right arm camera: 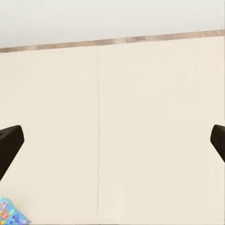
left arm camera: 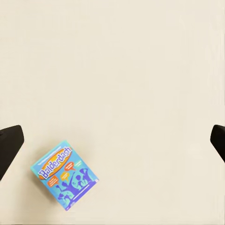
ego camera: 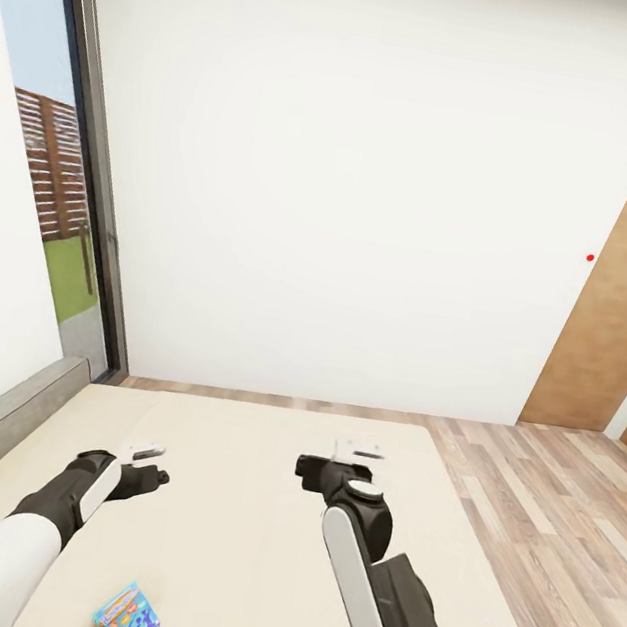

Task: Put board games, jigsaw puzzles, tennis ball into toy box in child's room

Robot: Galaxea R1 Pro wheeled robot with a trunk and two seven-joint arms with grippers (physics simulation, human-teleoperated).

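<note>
blue board game point(left arm camera: 65, 174) on bed point(ego camera: 246, 546)

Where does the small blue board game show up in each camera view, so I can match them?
Head view: blue board game at bottom edge, left of centre, on the bed.
Left wrist view: lower left, lying flat.
Right wrist view: a corner at bottom left.
Shared landmark: the beige mattress.

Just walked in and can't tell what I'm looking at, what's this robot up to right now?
The robot stands over the wide beige mattress, both arms stretched out above it. The left gripper and right gripper hold nothing, jaws open. A small blue printed game box lies flat on the mattress near the left arm, untouched.
</note>
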